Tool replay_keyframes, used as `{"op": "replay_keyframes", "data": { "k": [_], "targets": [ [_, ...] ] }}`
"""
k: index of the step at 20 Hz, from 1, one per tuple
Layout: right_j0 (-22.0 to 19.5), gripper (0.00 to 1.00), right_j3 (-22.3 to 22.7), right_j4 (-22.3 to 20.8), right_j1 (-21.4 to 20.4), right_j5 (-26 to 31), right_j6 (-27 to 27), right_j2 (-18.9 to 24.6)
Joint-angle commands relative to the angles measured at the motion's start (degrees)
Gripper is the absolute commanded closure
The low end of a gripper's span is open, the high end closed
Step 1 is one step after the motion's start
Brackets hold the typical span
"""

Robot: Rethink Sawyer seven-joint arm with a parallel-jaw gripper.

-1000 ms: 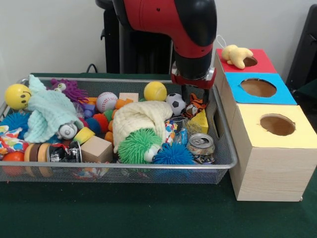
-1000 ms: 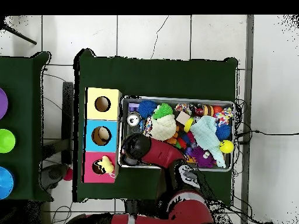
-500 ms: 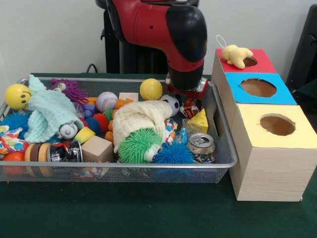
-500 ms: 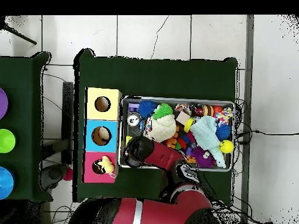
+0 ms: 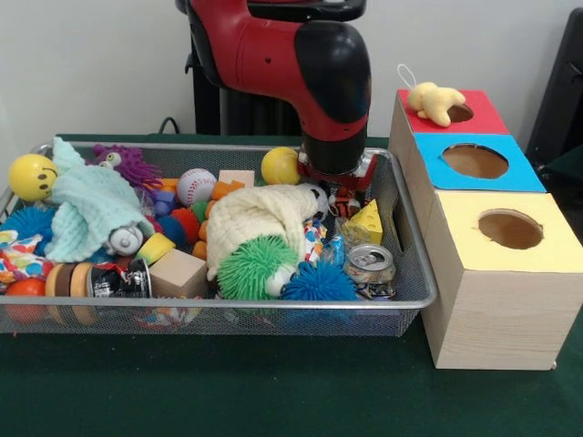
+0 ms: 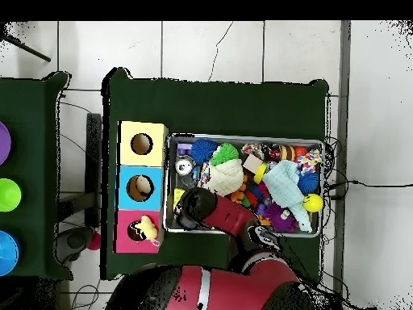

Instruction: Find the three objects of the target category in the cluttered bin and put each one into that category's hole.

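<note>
My gripper (image 5: 341, 191) is down in the far right corner of the wire bin (image 5: 412, 273), right on a small striped tiger toy (image 5: 347, 206); the arm's wrist hides how it stands. In the overhead view much of the arm shows, its end by the bin's wall beside the boxes. A soccer ball (image 5: 318, 194) peeks out just left of the gripper. A yellow plush (image 5: 434, 99) lies at the hole of the red-topped box (image 5: 478, 116), seen from above as the yellow plush (image 6: 146, 228). The blue-topped box (image 5: 475, 161) and the yellow-topped box (image 5: 510, 229) stand beside the bin.
The bin is packed: yellow ball (image 5: 279, 166), cheese wedge (image 5: 367, 223), drink can (image 5: 369, 264), cream knit cloth (image 5: 260, 215), green spiky ball (image 5: 247, 269), blue spiky ball (image 5: 316, 284), wooden block (image 5: 178, 273), mint cloth (image 5: 86, 206), smiley ball (image 5: 32, 176), baseball (image 5: 196, 186).
The arm has come down and slightly left into the bin's far right corner, onto the tiger toy. It has pushed the soccer ball a little left. The yellow ball shifted a little left.
</note>
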Motion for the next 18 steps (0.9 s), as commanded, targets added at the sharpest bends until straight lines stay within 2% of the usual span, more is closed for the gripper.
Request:
{"op": "replay_keyframes", "data": {
  "k": [1, 6, 8, 11, 15, 18],
  "targets": [
    [-3.44, 1.0, -5.67, -1.79, 10.99, -10.17, 6.08, 1.61],
    [-4.0, 1.0, -3.85, -2.84, 7.24, -6.92, 4.68, 1.92],
    [-3.91, 1.0, -2.04, -3.06, 3.05, -3.4, 4.49, 1.35],
    [-3.62, 1.0, 1.61, -3.19, -5.34, 3.68, 4.71, -0.3],
    [-4.03, 1.0, 2.95, -3.82, -12.71, 11.82, 4.03, -0.92],
    [-4.33, 1.0, 3.03, -4.31, -16.07, 16.58, 3.89, -1.14]
  ]
}}
